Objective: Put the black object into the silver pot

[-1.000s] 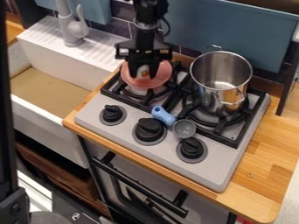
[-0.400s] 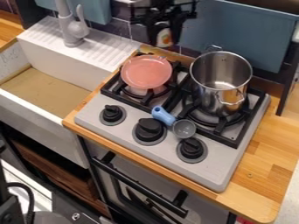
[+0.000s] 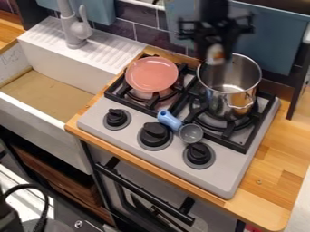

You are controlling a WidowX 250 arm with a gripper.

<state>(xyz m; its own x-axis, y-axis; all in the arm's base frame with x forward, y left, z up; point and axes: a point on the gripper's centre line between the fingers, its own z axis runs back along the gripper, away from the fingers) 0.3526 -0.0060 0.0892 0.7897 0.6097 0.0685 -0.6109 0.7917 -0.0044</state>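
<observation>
The black object [image 3: 216, 54] hangs near the back-left rim of the silver pot [image 3: 225, 100], clamped in the hand [image 3: 215, 57]. If we release early, it could fall left of the pot, toward the pink plate [image 3: 151, 74] — too low, we'd clip the rim. Its long axis looks near upright — which end leads, we cannot tell.

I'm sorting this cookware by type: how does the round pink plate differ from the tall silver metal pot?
The round pink plate is shallow, while the tall silver metal pot is deep. The plate looks matte; the pot is shiny. The pot has a looped side handle; the plate shows none. Both are round and sit over black stove grates.
</observation>
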